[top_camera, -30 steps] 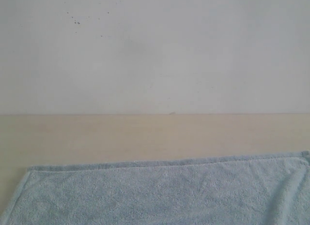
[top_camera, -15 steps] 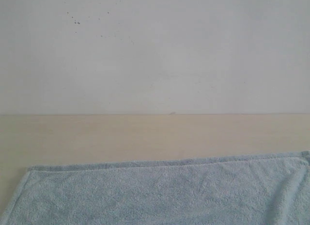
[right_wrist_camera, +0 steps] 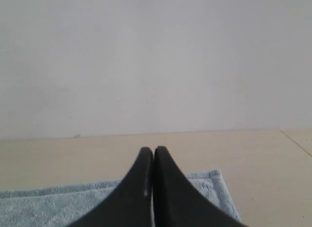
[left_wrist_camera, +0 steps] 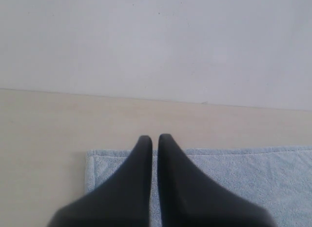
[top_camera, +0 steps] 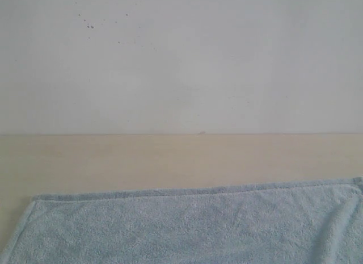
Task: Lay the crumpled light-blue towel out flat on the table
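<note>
The light-blue towel (top_camera: 187, 227) lies flat on the beige table (top_camera: 170, 159), its hemmed far edge straight and both far corners showing. Neither gripper appears in the exterior view. In the left wrist view my left gripper (left_wrist_camera: 155, 138) hangs above the towel (left_wrist_camera: 234, 173) near its far left corner, its black fingers together with only a thin slit and nothing held. In the right wrist view my right gripper (right_wrist_camera: 153, 150) is above the towel's (right_wrist_camera: 207, 188) far right corner, fingers touching and holding nothing.
A white wall (top_camera: 181, 59) rises right behind the table's far edge. Bare tabletop (left_wrist_camera: 44, 139) runs past the towel on the left and on the right (right_wrist_camera: 258, 163). A table seam or edge (right_wrist_camera: 296, 141) shows at the far right.
The towel lies where it was. A faint shadow on the wall one second ago has faded.
</note>
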Robot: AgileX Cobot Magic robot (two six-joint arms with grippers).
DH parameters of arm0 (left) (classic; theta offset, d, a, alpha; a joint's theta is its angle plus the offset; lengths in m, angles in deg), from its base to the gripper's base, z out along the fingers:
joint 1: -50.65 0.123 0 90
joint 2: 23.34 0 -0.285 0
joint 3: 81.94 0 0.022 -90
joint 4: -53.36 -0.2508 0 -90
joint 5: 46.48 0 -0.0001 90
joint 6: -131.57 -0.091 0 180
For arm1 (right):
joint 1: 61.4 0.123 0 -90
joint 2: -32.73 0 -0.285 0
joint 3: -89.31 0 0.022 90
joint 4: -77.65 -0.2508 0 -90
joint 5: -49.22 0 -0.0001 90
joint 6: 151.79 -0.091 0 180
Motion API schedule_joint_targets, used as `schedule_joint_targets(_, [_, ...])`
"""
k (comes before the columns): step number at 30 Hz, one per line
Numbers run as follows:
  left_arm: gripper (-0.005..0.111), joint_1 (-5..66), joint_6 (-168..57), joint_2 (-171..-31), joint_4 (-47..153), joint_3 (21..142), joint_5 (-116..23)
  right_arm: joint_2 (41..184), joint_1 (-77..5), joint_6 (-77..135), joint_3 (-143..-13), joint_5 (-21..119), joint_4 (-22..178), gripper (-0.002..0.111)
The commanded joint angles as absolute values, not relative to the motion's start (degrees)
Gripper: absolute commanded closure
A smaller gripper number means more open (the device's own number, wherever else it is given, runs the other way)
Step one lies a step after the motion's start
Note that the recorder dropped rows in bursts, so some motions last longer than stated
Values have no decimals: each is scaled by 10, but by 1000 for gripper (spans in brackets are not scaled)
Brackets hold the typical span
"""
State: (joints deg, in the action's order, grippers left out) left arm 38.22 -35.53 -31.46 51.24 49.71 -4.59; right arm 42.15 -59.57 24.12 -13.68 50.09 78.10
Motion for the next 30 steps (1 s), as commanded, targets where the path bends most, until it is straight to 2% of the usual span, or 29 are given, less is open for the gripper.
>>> schedule_joint_targets(1, [103, 381, -351, -311, 517, 494, -48, 417, -596, 244, -135, 527, 780, 108])
schedule_joint_targets(30, [103, 381, -351, -311, 517, 494, -47, 405, -596, 243, -135, 544, 780, 108])
